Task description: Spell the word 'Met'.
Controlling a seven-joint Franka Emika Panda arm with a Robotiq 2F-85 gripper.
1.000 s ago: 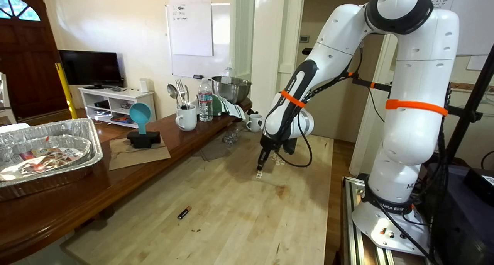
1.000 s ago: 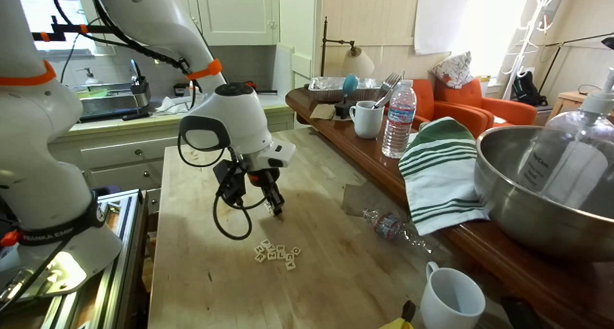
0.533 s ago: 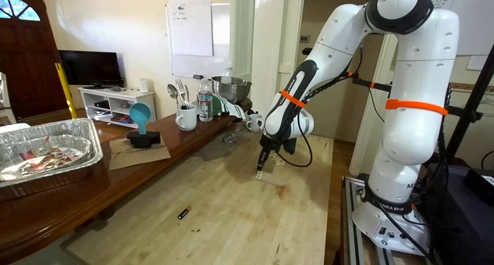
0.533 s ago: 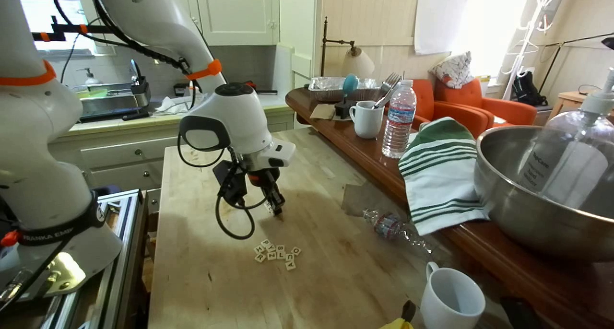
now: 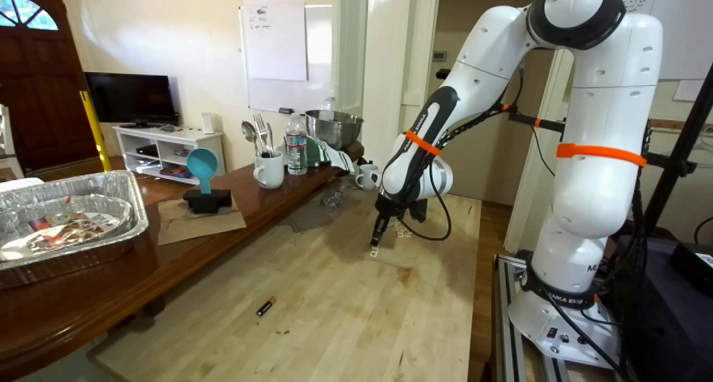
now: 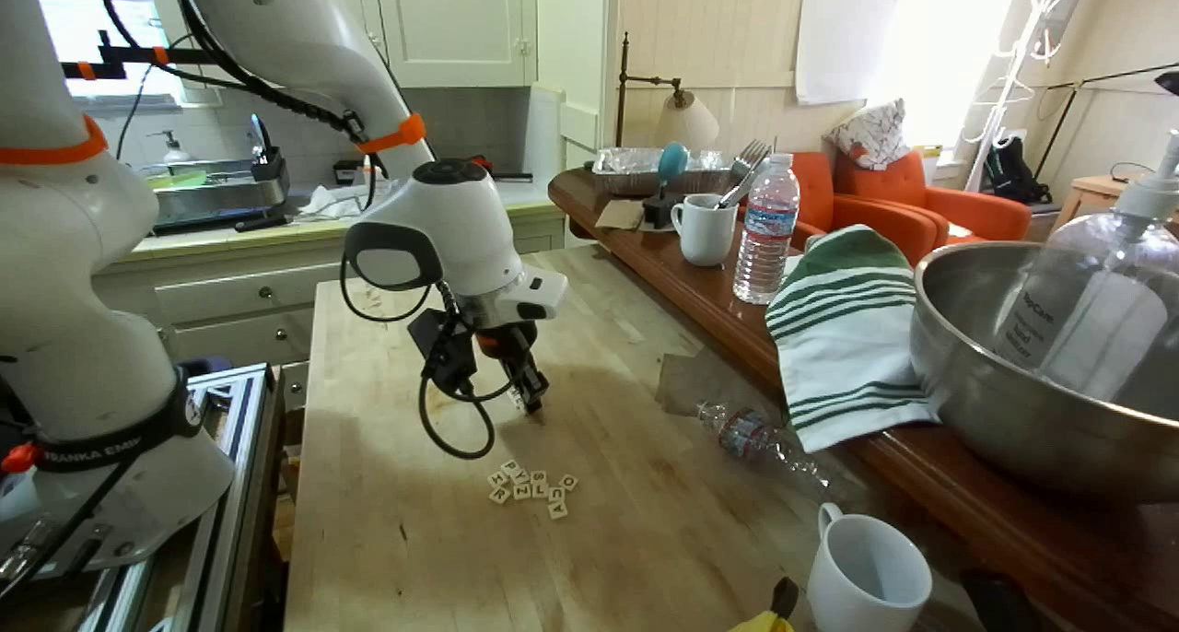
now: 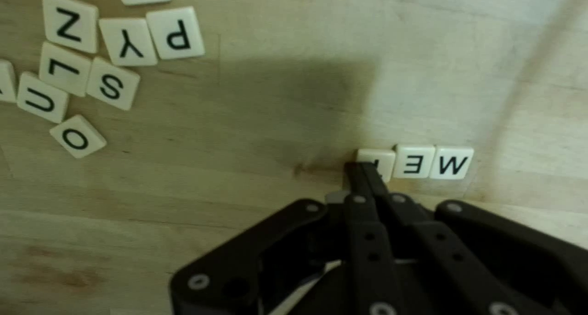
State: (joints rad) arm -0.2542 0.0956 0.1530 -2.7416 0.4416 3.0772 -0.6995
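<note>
In the wrist view, three cream letter tiles lie in a row, letters upside down in the picture: M [image 7: 452,162] at the right, E [image 7: 408,161] touching or nearly touching it, and a partly covered tile that looks like T [image 7: 377,156] at the left. The T tile sits slightly lower and a little tilted. My gripper [image 7: 360,165] is shut with nothing seen between its fingers. Its tips cover the left part of the T tile; whether they touch it I cannot tell. The row [image 5: 374,253] shows just below the fingertips in an exterior view.
Several loose letter tiles [image 6: 534,486], including P, Y, S, L, U and O, lie in a cluster on the table. A battery [image 5: 266,306], a crumpled plastic bottle [image 6: 746,434] and a white mug [image 6: 870,572] are also there. A raised brown counter [image 5: 167,259] borders the table.
The gripper and the tiles look practically the same. The cable loop at the wrist has swung slightly to the right in an exterior view.
</note>
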